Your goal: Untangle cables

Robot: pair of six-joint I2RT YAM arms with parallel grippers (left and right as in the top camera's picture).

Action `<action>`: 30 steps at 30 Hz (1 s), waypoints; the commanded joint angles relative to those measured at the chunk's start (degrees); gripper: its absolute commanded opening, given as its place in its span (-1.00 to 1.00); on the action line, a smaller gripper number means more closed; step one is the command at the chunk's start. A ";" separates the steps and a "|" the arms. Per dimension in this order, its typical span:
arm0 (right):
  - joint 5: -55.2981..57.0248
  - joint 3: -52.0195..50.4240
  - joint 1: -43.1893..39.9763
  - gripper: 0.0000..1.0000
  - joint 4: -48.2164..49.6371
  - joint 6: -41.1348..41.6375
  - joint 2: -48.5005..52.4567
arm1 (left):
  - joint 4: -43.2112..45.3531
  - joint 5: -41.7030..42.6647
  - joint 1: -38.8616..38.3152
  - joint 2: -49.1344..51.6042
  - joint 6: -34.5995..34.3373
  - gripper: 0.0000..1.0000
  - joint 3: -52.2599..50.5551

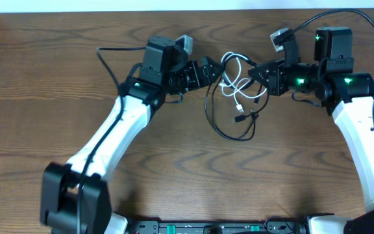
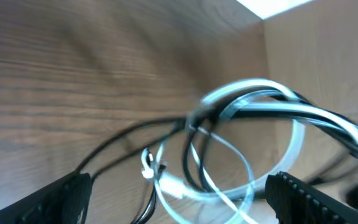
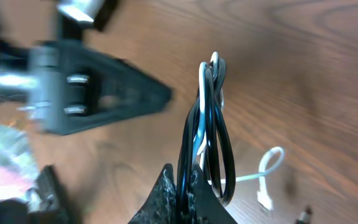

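Since the tangle [image 1: 236,81] lies at the table's [image 1: 44,97] 12 o'clock, between both claws, either arm reaches it. Right claw [image 3: 185,183] is clamped on a bundle of black cord [image 3: 186,146] and white cord [image 2: 253,84], with the loops running toward its 12. Left claw [image 2: 179,186] is wide open and empty, with the tangle just beside it at 3 o'clock overhead.

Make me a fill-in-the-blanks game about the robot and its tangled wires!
1. Under the thin white cable and the thin black cable is a brown ____ table.
2. The right gripper has its jaws ____ on both cables.
3. The left gripper has its jaws wide ____.
Missing words: wooden; shut; open.
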 commanded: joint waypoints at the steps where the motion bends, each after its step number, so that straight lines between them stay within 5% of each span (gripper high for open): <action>1: -6.25 0.28 -0.48 -0.98 0.35 -1.14 0.13 | 1.11 5.29 0.02 3.06 2.51 0.86 0.37; 30: -5.49 0.28 -0.11 -0.98 -3.26 0.87 0.13 | 6.64 -8.50 -4.94 7.30 -8.31 -0.24 0.37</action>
